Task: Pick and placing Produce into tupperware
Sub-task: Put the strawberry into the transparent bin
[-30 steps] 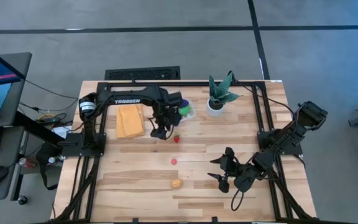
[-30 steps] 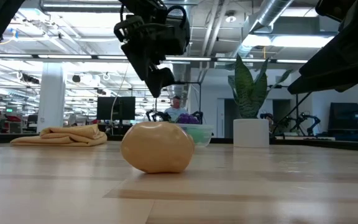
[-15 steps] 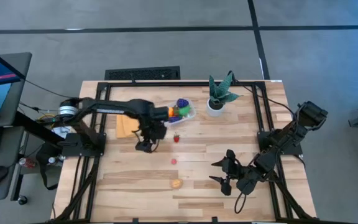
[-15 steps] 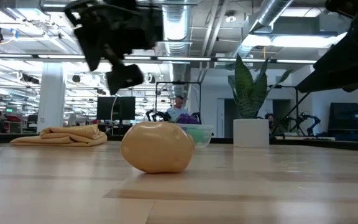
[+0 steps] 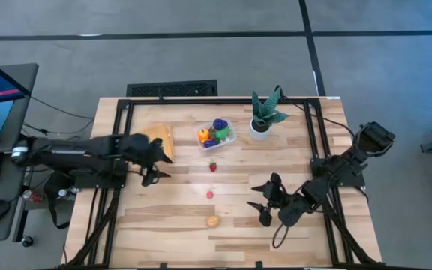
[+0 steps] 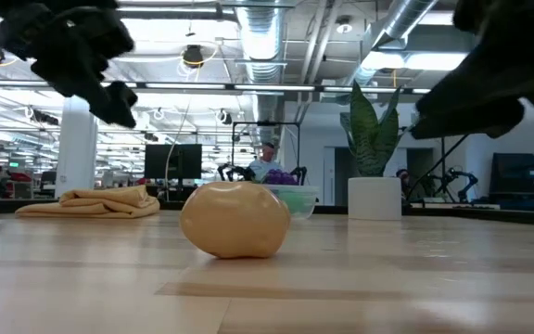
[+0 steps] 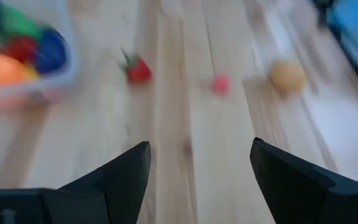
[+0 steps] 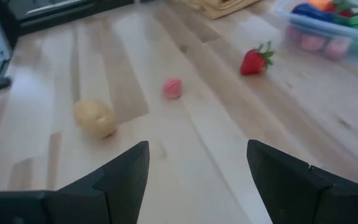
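The clear tupperware (image 5: 216,135) stands at the table's far middle, with orange, green and purple produce inside. Three pieces lie loose on the wood: a red strawberry (image 5: 213,166), a pink bit (image 5: 210,194) and a tan piece (image 5: 213,221). My left gripper (image 5: 154,171) is open and empty near the table's left edge, well left of the strawberry; its wrist view shows the tupperware (image 7: 17,56) and the loose pieces ahead. My right gripper (image 5: 265,202) is open and empty, right of the pink bit (image 8: 172,88) and the tan piece (image 8: 95,117).
A tan-yellow folded cloth (image 5: 160,137) lies at the far left, partly under my left arm. A spiky green plant in a white pot (image 5: 263,116) stands right of the tupperware. Bare wood stretches along the near edge and between the two grippers.
My left gripper has drawn back from beside the tupperware toward the table's left edge, tipping up from pointing steeply down to a shallow slant, open and empty throughout. The tupperware, hidden under that arm before, now shows whole. The loose pieces have not moved.
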